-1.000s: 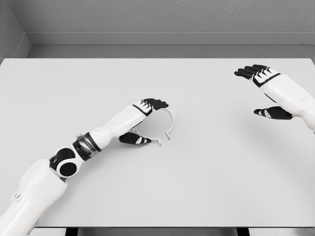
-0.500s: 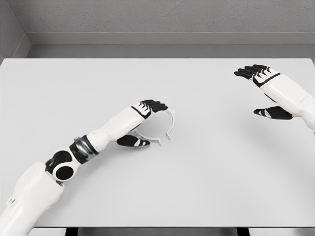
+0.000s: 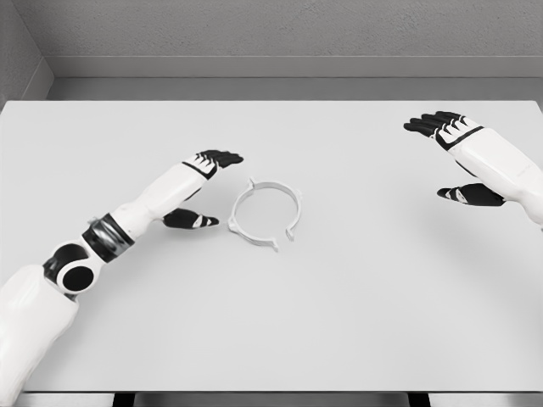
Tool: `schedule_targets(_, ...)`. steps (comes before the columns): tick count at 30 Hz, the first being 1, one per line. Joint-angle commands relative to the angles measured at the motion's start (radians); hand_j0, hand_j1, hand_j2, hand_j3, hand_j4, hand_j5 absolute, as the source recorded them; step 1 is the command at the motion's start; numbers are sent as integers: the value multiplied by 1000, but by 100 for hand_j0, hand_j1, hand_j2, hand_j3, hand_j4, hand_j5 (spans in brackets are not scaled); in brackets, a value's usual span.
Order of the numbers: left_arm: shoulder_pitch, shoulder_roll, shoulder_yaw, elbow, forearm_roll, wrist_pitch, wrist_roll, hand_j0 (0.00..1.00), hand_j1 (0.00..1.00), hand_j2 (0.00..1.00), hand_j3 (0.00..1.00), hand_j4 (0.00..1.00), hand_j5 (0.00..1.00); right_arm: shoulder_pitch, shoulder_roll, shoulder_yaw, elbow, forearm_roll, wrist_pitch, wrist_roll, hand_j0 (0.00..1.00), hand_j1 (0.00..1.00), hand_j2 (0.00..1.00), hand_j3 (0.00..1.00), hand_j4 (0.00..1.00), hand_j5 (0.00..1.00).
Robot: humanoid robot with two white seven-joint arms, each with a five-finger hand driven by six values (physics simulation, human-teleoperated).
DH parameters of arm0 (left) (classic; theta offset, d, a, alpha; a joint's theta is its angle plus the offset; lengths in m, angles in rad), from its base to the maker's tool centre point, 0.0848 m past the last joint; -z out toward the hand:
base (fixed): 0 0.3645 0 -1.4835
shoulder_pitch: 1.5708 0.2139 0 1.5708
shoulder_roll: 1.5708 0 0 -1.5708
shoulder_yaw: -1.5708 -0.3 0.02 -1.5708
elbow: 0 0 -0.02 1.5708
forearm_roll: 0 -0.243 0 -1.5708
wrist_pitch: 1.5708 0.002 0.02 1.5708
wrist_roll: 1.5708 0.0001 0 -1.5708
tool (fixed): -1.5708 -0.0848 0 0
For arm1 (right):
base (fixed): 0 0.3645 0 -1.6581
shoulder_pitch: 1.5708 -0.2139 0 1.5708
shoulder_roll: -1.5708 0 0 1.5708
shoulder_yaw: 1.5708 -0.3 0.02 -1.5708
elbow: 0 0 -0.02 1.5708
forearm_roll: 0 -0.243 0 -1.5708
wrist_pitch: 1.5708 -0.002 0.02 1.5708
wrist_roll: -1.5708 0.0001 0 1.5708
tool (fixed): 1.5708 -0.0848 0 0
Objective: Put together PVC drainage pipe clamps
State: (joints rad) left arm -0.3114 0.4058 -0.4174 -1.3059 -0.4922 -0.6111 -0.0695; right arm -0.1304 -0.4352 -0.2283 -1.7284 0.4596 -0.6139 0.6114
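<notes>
A white ring-shaped PVC pipe clamp [image 3: 265,214] lies flat near the middle of the white table [image 3: 356,305], its open gap facing the front right. My left hand [image 3: 204,188] hovers just left of the clamp, fingers spread, thumb low, holding nothing and clear of the ring. My right hand [image 3: 450,157] is held up at the far right of the table, fingers extended and thumb apart, empty.
A grey wall [image 3: 288,34] rises behind the table's far edge. The front edge of the table runs along the bottom of the picture. Nothing else lies on the surface.
My left hand has let go of the clamp and pulled back to the left. The ring now lies fully uncovered. The right arm has not moved.
</notes>
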Motion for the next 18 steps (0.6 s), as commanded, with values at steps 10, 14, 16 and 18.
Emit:
schedule_targets(10, 14, -32, -11, 16, 1, 0, 1, 100, 100, 100, 100, 100, 100, 0, 0, 0, 0, -7, 3, -1, 100, 100, 100, 100, 100, 100)
schedule_targets(14, 14, -39, -9, 17, 1, 0, 1, 100, 100, 100, 100, 100, 100, 0, 0, 0, 0, -7, 3, -1, 100, 100, 100, 100, 100, 100)
schedule_targets(16, 14, -51, -9, 22, 0, 0, 1, 100, 100, 100, 100, 100, 100, 0, 0, 0, 0, -7, 3, -1, 100, 100, 100, 100, 100, 100)
schedule_targets(18, 12, -55, -9, 25, -2, 0, 1, 100, 100, 100, 100, 100, 100, 0, 0, 0, 0, -7, 3, -1, 100, 100, 100, 100, 100, 100)
